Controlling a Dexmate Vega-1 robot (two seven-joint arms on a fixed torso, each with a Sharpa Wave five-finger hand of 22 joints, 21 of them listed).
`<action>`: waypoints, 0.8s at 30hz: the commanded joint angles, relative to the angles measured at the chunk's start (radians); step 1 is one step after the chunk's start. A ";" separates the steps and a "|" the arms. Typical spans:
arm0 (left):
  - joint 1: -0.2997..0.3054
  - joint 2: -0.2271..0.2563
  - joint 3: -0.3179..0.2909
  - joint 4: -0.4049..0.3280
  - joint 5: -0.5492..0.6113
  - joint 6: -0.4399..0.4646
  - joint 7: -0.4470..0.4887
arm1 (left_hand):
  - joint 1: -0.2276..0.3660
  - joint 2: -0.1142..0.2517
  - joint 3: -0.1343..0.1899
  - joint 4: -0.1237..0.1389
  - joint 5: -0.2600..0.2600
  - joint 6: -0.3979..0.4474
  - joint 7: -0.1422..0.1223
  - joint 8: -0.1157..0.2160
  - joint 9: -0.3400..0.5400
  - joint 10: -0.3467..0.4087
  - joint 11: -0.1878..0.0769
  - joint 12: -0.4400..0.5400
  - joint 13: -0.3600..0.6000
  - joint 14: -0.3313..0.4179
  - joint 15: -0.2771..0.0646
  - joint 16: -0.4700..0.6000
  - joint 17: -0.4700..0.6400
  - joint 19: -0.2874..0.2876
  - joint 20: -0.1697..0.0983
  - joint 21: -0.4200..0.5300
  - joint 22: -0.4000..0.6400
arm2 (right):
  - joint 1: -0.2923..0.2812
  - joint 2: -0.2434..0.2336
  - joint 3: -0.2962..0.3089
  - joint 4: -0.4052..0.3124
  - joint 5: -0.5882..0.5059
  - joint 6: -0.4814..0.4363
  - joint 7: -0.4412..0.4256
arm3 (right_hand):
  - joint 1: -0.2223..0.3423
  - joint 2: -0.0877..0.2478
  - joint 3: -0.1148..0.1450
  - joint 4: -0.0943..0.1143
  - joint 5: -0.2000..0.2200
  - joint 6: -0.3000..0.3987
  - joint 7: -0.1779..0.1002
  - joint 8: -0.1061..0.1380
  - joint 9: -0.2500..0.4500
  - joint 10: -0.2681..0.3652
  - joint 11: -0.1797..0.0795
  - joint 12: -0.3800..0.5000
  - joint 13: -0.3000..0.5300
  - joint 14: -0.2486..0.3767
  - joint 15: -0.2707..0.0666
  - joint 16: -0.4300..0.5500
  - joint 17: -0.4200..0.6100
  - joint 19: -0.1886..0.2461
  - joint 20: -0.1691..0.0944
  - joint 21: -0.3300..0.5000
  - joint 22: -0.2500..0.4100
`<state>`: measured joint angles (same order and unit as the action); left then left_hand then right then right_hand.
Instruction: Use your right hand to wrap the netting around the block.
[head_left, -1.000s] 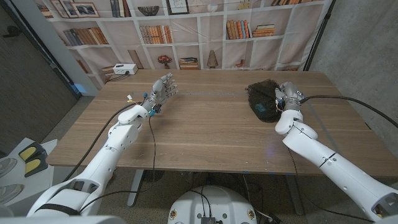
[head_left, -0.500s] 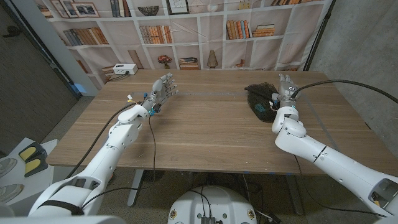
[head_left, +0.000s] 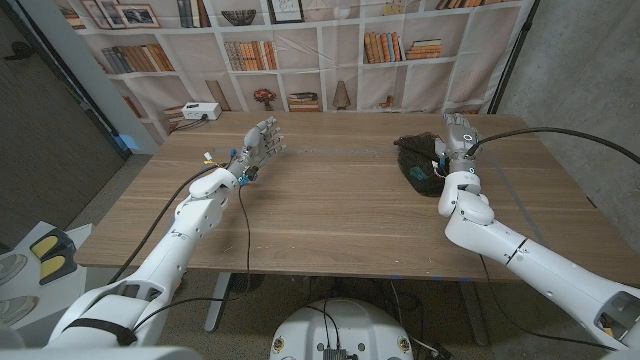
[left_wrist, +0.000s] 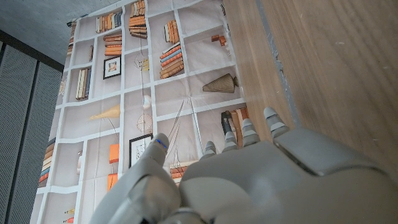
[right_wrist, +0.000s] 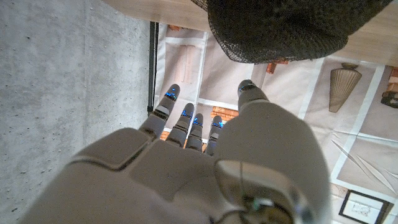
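Standing raised above the far right part of the table, the right hand has its fingers apart and reaching away from the robot, and it holds nothing. In the right wrist view the same hand shows from behind, fingertips spread and pointing toward the grey concrete wall and the bookshelf backdrop, with the netting hanging dark just beyond them.

Just beside that hand, toward the table's middle, lies the netting: a black, fine-meshed heap, bunched and lumpy, with a wider flattened edge toward the far side and a rounded bulge on the near side. A small blue-green patch shows through the mesh at the near bulge, which may be the block, but it is too small and covered to tell for sure. In the right wrist view the netting reads as a dense woven mesh with a curved, sagging outline, resting on the wooden table edge. Whether the hand touches it cannot be told.

Across the table, well apart, the left hand is lifted over the far left part, fingers loosely apart and empty. The left wrist view shows its back with fingertips pointing toward the bookshelf backdrop. A white box sits at the far left corner.
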<state>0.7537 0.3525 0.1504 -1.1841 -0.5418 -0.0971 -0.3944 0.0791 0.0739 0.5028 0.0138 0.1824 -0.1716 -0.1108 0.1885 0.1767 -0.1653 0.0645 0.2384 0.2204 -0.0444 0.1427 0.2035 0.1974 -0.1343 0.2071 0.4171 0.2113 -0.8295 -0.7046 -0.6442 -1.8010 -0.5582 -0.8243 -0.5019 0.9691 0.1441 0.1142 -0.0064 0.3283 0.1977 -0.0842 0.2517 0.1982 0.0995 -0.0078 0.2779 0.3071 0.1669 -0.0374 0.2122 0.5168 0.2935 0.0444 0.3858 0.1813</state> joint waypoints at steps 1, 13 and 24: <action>-0.007 -0.005 -0.005 0.017 0.001 -0.009 -0.004 | -0.003 -0.011 -0.005 0.000 0.002 -0.037 -0.002 0.001 0.004 -0.004 -0.001 -0.002 0.003 0.005 0.008 0.002 0.005 0.003 0.006 -0.002 0.006 | -0.086 0.038 0.154 0.017 0.095 0.327 -0.137 | -0.053 0.023 0.000 0.033 -0.017 0.041 -0.004 0.008 0.002 0.030 -0.009 0.013 -0.005 0.027 -0.045 0.010 -0.006 0.015 -0.004 0.005 0.002; -0.001 0.000 -0.009 0.004 0.000 -0.007 -0.004 | -0.005 -0.010 -0.006 0.001 0.003 -0.038 -0.003 0.000 0.004 -0.004 -0.001 -0.002 0.003 0.004 0.007 0.002 0.005 0.003 0.006 -0.003 0.006 | -0.159 0.081 0.356 0.085 0.481 0.789 -0.031 | -0.221 0.016 -0.033 0.125 -0.066 0.049 0.010 -0.017 0.002 0.043 0.037 -0.005 -0.026 0.032 0.000 0.007 -0.025 -0.007 0.021 -0.015 0.005; 0.031 0.022 -0.024 -0.045 -0.012 -0.002 -0.008 | -0.006 -0.010 -0.007 0.002 0.003 -0.035 -0.003 0.001 0.004 -0.004 -0.002 -0.002 0.003 0.003 0.007 0.001 0.005 0.003 0.006 -0.003 0.006 | -0.187 0.113 0.439 0.154 0.762 1.047 0.159 | -0.338 0.009 -0.066 0.167 -0.088 0.020 0.030 -0.041 0.002 0.052 0.089 -0.021 -0.040 0.029 0.017 0.004 -0.042 0.006 -0.021 -0.019 0.006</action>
<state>0.7585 0.3563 0.1395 -1.1896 -0.5438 -0.1039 -0.3986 0.0753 0.0702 0.4986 0.0180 0.1824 -0.1716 -0.1107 0.1885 0.1768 -0.1653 0.0645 0.2384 0.2204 -0.0444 0.1428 0.2035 0.1974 -0.1342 0.2070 0.4171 0.2113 -0.9802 -0.6225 -0.2999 -1.7039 -0.0814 -0.0810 -0.4964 0.6450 0.1558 0.0512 0.1505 0.2438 0.2177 -0.0585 0.2142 0.1980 0.1468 0.0703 0.2590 0.2680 0.1944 -0.0304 0.2166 0.4772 0.2966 0.0408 0.3695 0.1840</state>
